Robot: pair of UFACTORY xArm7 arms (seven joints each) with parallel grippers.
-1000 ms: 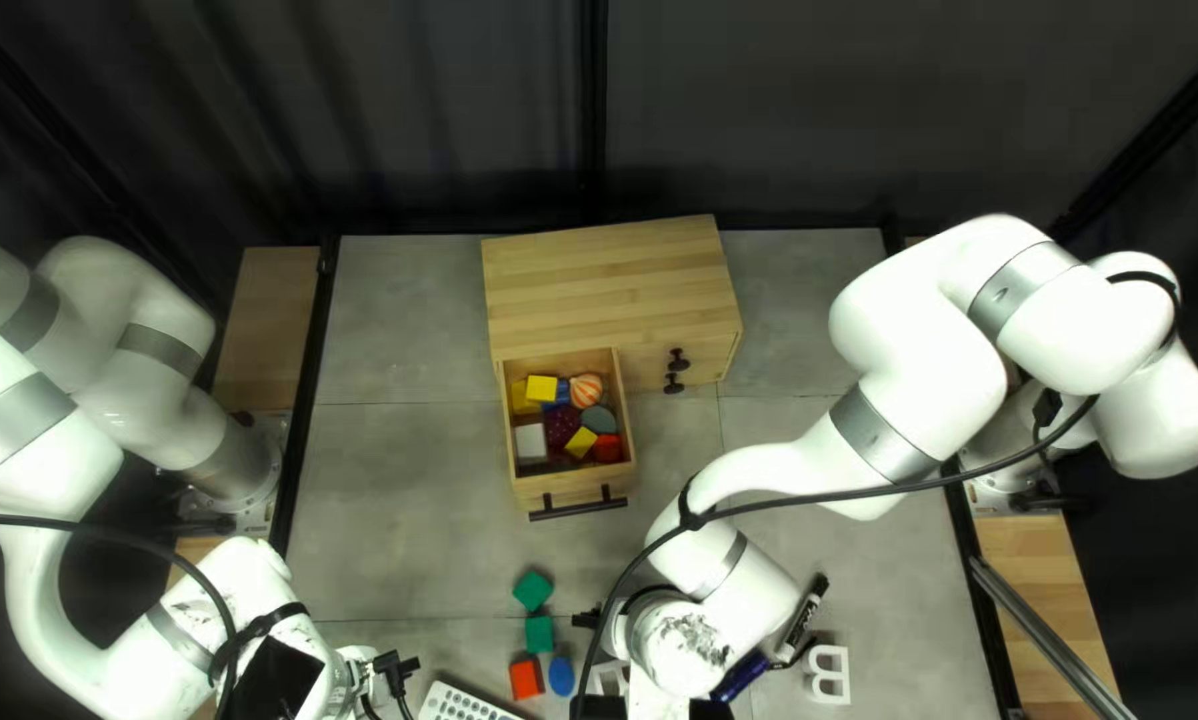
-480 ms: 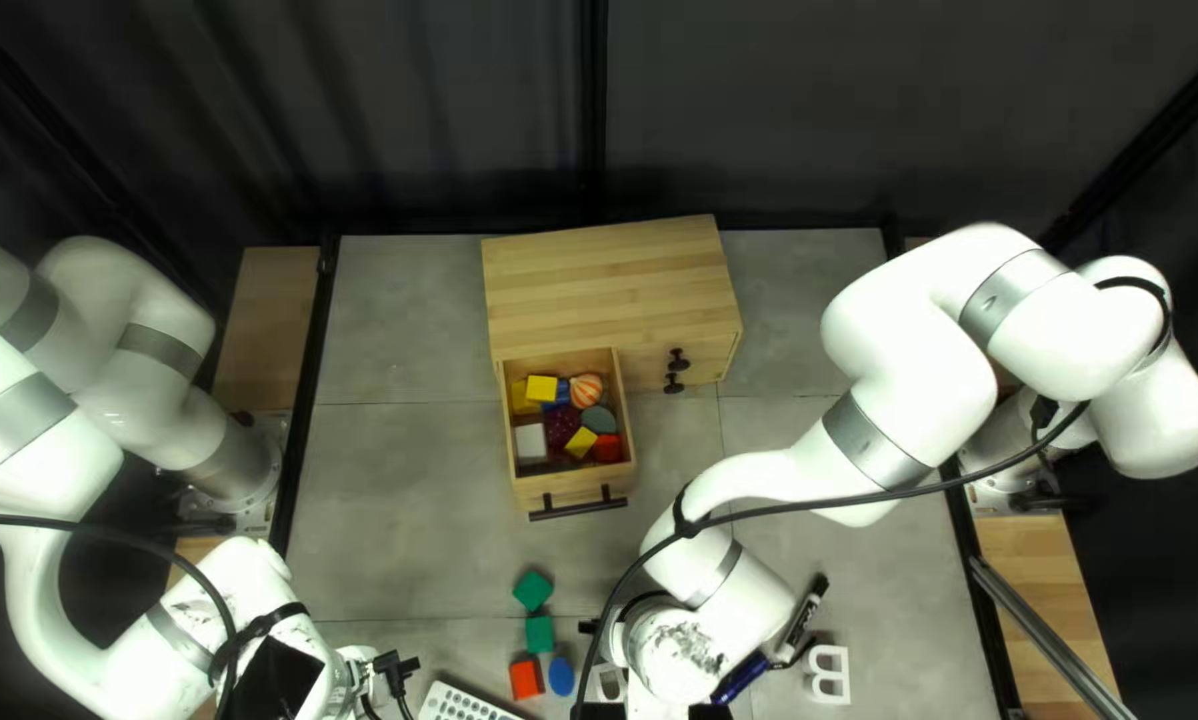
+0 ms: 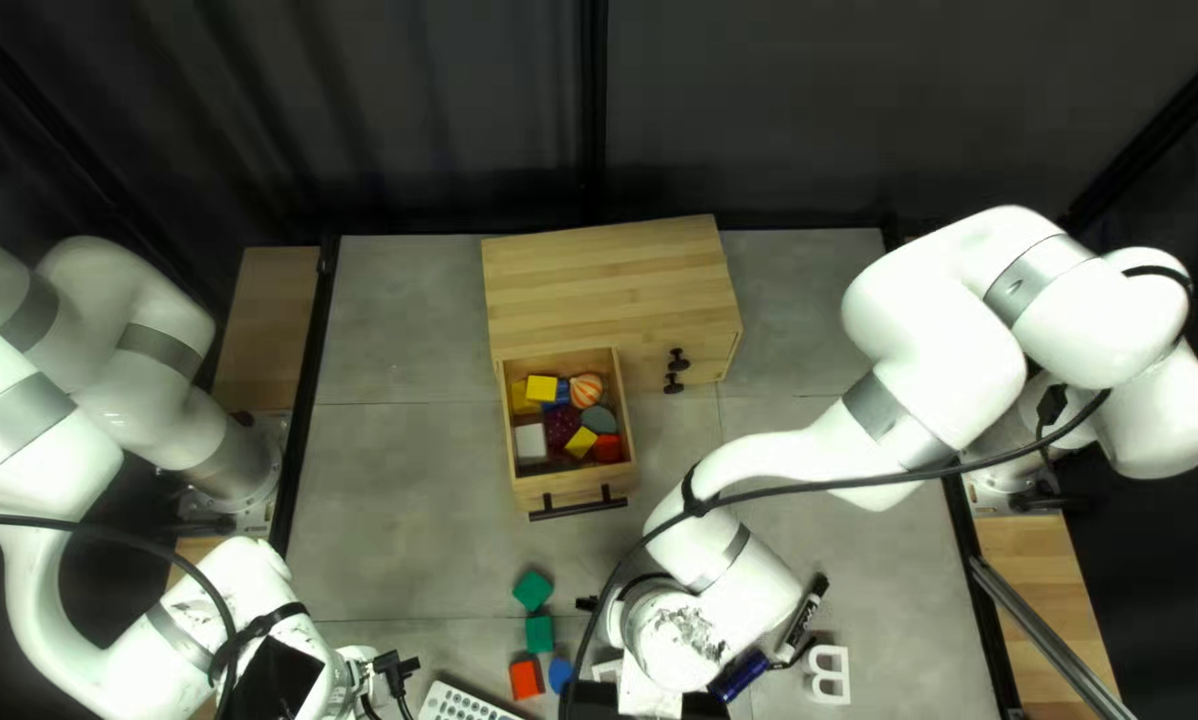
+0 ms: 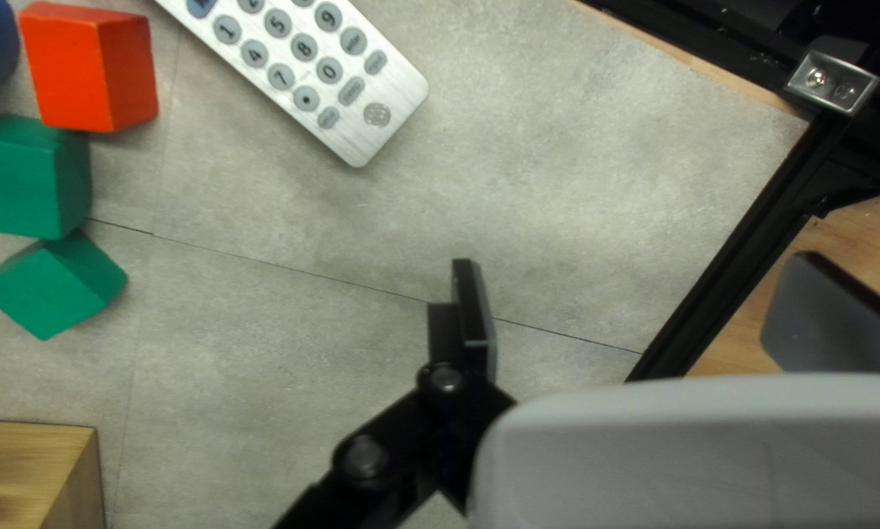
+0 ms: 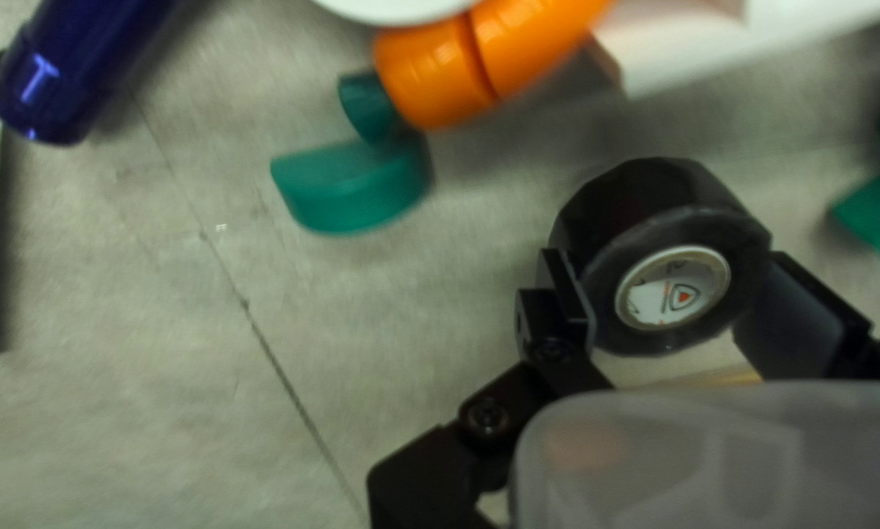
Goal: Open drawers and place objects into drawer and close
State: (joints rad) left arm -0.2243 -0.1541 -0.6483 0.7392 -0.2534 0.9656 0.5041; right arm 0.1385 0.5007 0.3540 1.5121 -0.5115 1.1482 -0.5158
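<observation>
My right gripper (image 3: 587,604) is below the open drawer (image 3: 574,488) in the top left view, mostly covered by its arm. In the right wrist view a black tape roll (image 5: 616,211) touches both fingers of my right gripper (image 5: 677,299), which is shut on it. Blocks and a striped ball (image 3: 587,390) fill much of the drawer, which projects from the wooden cabinet (image 3: 606,294). At the near left, my left gripper (image 3: 392,666) is partly hidden by its arm. The left wrist view has my left gripper (image 4: 626,318) wide open, nothing between its fingers.
Two green blocks (image 3: 539,634), a red block (image 3: 526,679) and a remote (image 3: 463,704) lie between the arms. A blue marker (image 3: 739,676), a black-and-white marker (image 3: 804,616) and a white letter (image 3: 828,675) sit further right. An orange object (image 5: 435,73) and green half-disc (image 5: 352,186) lie ahead of my right gripper.
My right gripper has shifted slightly toward the drawer, while its upper arm moved a little to the right. My left arm and the drawer look unchanged.
</observation>
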